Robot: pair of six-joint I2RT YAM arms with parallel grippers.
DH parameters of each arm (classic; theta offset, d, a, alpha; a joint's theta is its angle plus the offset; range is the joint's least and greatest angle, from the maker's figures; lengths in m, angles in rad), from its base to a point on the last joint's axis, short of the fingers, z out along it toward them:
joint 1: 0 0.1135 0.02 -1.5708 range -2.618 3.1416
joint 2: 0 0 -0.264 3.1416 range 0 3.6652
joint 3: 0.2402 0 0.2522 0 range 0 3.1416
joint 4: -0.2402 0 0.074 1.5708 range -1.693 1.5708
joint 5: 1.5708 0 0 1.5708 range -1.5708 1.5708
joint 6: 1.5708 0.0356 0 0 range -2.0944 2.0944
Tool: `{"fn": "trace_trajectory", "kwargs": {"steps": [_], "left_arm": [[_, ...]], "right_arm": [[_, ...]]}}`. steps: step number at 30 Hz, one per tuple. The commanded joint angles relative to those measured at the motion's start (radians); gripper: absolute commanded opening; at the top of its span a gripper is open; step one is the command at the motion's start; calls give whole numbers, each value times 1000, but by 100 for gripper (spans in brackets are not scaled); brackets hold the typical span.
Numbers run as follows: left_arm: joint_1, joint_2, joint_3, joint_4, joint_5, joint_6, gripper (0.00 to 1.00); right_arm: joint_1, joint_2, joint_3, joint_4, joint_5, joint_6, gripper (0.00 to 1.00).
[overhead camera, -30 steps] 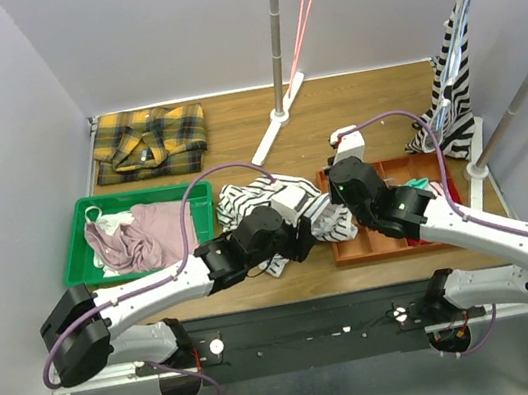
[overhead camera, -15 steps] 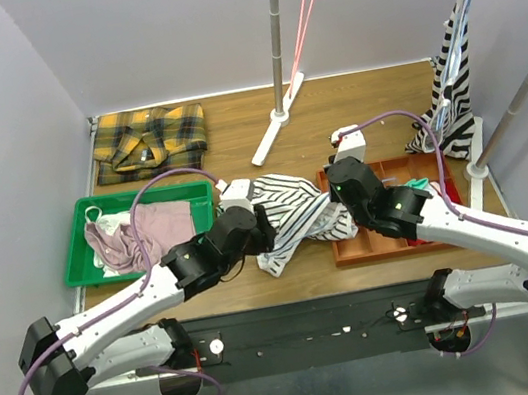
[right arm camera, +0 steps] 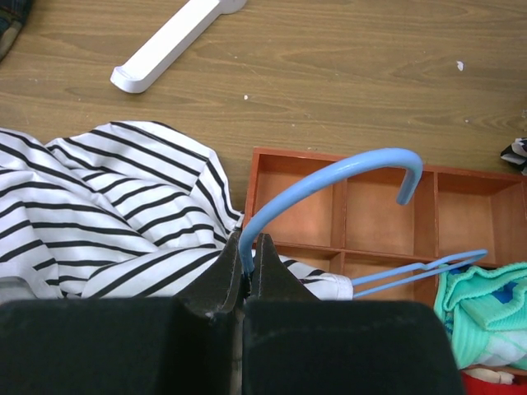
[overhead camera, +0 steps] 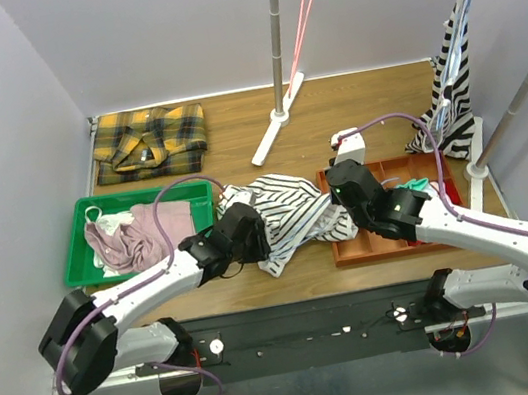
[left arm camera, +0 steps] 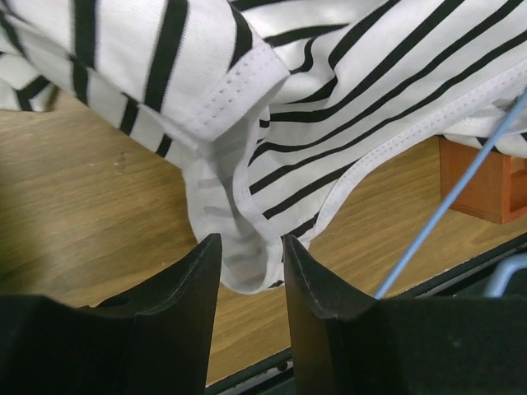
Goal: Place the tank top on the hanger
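The tank top (overhead camera: 292, 211), white with thin dark stripes, lies crumpled on the table between the arms, its right edge over the orange tray. My left gripper (overhead camera: 250, 237) is at its left near edge. In the left wrist view the gripper (left arm camera: 247, 251) is open, and a folded hem of the tank top (left arm camera: 235, 247) hangs between the fingertips. My right gripper (overhead camera: 341, 188) is shut on the light-blue hanger, low on its hook (right arm camera: 329, 177). The hanger's left arm lies over the tank top (right arm camera: 107, 214). A blue wire of the hanger (left arm camera: 445, 206) also shows in the left wrist view.
A green tray (overhead camera: 77, 241) with pink cloth (overhead camera: 148, 232) stands at left, with a yellow plaid shirt (overhead camera: 148, 143) behind it. The orange compartment tray (overhead camera: 373, 245) holds teal cloth (right arm camera: 482, 309). The rack's foot (overhead camera: 274, 135), a pink hanger (overhead camera: 303, 8) and a bold-striped garment (overhead camera: 454, 90) are at the back.
My left gripper has moved left, from the tank top's near middle to its left edge. The cloth lies about as wide as before. The right arm has not moved.
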Motion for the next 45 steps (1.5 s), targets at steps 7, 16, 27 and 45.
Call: {"fn": "trace_trajectory", "kwargs": {"steps": [7, 16, 27, 45], "left_arm": [[6, 141, 6, 103, 117, 29, 45], [7, 155, -27, 154, 194, 15, 25], [143, -129, -62, 146, 229, -64, 0], [250, -356, -79, 189, 250, -305, 0]], "right_arm": [[2, 8, -19, -30, 31, 43, 1], [2, 27, -8, -28, 40, 44, 1], [2, 77, 47, -88, 218, 110, 1], [0, 143, 158, -148, 338, 173, 1]]}}
